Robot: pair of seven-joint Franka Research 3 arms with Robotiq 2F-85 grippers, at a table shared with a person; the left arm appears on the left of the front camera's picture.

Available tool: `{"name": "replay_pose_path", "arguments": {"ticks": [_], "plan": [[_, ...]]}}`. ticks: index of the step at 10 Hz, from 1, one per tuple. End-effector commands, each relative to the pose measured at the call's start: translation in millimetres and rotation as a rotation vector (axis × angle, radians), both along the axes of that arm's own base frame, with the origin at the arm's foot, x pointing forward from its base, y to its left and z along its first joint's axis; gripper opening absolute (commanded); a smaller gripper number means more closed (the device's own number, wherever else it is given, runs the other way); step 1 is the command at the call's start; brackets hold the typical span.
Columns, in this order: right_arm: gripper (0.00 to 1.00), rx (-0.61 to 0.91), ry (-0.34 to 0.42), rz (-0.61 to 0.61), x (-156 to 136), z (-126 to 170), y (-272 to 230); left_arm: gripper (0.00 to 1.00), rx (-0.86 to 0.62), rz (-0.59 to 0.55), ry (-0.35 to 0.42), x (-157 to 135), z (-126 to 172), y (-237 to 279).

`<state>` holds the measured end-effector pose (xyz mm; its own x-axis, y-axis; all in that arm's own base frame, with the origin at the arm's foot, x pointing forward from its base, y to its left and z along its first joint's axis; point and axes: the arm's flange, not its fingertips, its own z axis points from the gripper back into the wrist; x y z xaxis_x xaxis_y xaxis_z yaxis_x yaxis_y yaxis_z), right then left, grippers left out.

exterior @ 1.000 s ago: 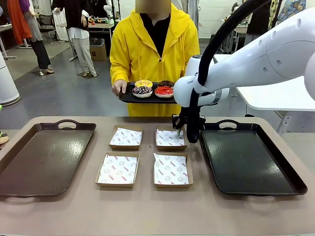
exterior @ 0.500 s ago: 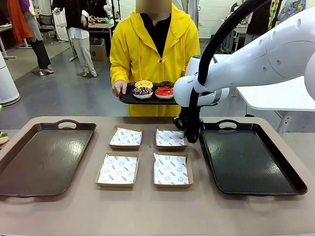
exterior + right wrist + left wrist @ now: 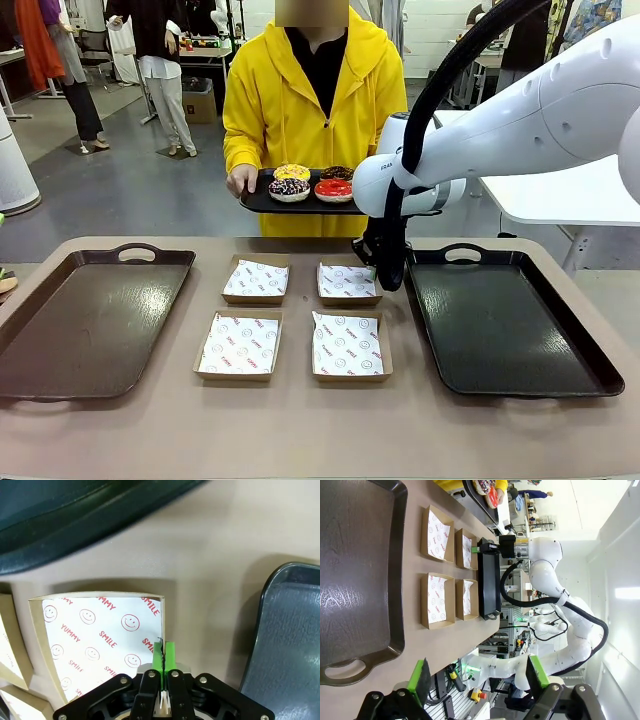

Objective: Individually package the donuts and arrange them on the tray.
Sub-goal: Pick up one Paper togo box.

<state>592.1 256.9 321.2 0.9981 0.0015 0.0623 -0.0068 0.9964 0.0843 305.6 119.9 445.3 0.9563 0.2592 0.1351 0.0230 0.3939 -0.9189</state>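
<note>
Above the tan table (image 3: 300,430), the right gripper (image 3: 164,652) hangs pressed together at the 1 o'clock box (image 3: 348,282), the left gripper (image 3: 479,677) spread apart, the donuts (image 3: 311,182) on the person's tray (image 3: 252,201) at 12 o'clock.

Grey floor (image 3: 130,190); white brick wall (image 3: 435,30) behind; white table (image 3: 570,205) at right.

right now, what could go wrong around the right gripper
1. The shut right gripper sits at the edge of the paper liner; moving off could drag the liner or nudge its box.
2. The person's tray of donuts is held close behind the right arm; a swing might knock it.
</note>
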Motion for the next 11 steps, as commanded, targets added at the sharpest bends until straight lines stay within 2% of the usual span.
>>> {"name": "replay_pose_path", "arguments": {"ticks": [1, 4, 7, 11], "plan": [[0.0, 0.008, 0.01, -0.058, -9, 9, -3, 1.0, -0.017, 0.007, 0.002, -1, 1, 0], [0.0, -0.003, 0.031, -0.012, -17, 51, 1, 1.0, -0.017, 0.007, 0.002, -1, 1, 0], [0.0, 0.022, 0.061, 0.029, -23, 112, 0, 1.0, -0.017, 0.007, 0.002, -1, 1, 0], [0.0, 0.0, 0.032, 0.051, -19, 194, 10, 1.0, -0.017, 0.007, 0.002, -1, 1, 0]]}}
